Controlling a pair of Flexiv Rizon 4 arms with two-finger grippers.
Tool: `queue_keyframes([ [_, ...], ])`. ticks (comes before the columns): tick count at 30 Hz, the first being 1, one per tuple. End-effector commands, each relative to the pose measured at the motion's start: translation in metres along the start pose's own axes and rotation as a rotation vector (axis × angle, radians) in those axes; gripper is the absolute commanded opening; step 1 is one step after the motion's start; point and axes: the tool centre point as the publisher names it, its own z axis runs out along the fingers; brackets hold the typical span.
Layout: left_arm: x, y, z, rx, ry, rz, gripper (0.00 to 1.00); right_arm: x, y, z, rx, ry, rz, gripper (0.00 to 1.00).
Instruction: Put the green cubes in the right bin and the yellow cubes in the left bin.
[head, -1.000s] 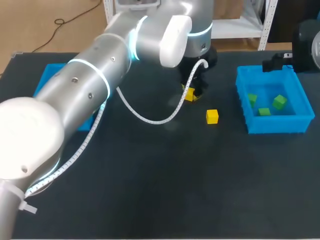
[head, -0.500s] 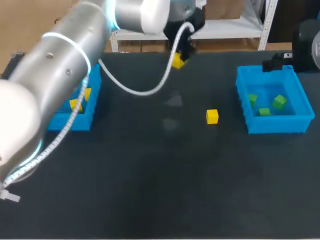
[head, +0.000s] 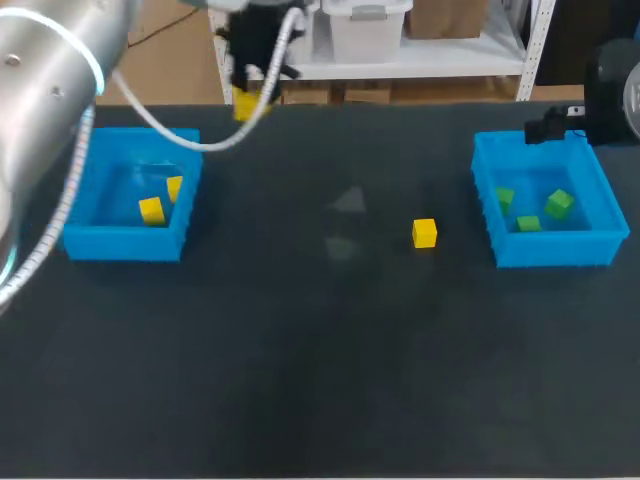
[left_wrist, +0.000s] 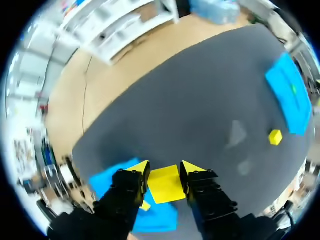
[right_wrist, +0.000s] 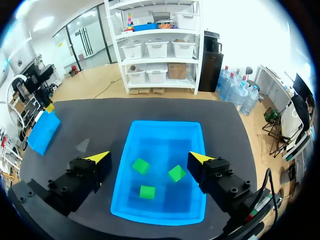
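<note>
My left gripper (head: 249, 96) is shut on a yellow cube (head: 246, 104), held in the air beyond the far right corner of the left bin (head: 125, 247). In the left wrist view the cube (left_wrist: 164, 183) sits between the yellow fingertips (left_wrist: 140, 168), with the left bin (left_wrist: 107, 180) beneath. Two yellow cubes (head: 151, 210) lie in that bin. One more yellow cube (head: 424, 233) rests on the table, also seen in the left wrist view (left_wrist: 275, 136). My right gripper (right_wrist: 150, 159) hangs open over the right bin (right_wrist: 165, 127), which holds three green cubes (right_wrist: 141, 165).
The right bin (head: 555, 250) stands at the table's right side, the left bin at its left side. The dark table top (head: 320, 350) lies between them. My right arm (head: 608, 95) stays at the far right corner.
My left arm lifted the yellow cube off the table's middle and carried it left and back toward the left bin. Its fingers closed a little on the cube. The right arm kept still.
</note>
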Motion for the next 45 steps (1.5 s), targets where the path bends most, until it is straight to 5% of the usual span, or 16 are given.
queue_keyframes([
  [1,0.039,0.049,0.007,0.036,-0.010,-0.123,0.00,0.001,0.000,0.001,0.002,-0.006,0.000,1.00],
  [8,0.093,0.098,0.025,0.042,0.004,-0.309,0.00,0.001,0.000,0.001,0.002,-0.006,0.000,1.00],
  [17,0.102,0.099,0.040,0.023,0.046,-0.305,0.00,0.001,0.000,0.001,0.002,-0.006,0.000,1.00],
  [18,0.101,0.097,0.040,0.017,0.050,-0.303,0.40,0.001,0.000,0.001,0.002,-0.006,0.000,1.00],
  [19,0.099,0.096,0.039,0.024,0.045,-0.298,1.00,0.001,0.000,0.001,0.002,-0.006,0.000,1.00],
  [24,0.087,0.081,0.027,0.038,0.018,-0.242,1.00,0.001,0.000,0.001,0.002,-0.006,0.000,1.00],
  [28,0.065,0.038,0.004,0.118,-0.039,-0.073,1.00,0.001,0.000,0.001,0.002,-0.006,0.000,1.00],
  [40,0.014,-0.148,-0.027,0.237,-0.143,0.544,1.00,0.001,0.000,0.001,0.002,-0.006,0.000,1.00],
  [45,0.004,-0.223,-0.049,0.219,-0.177,0.816,1.00,0.001,0.000,0.001,0.002,-0.006,0.000,1.00],
])
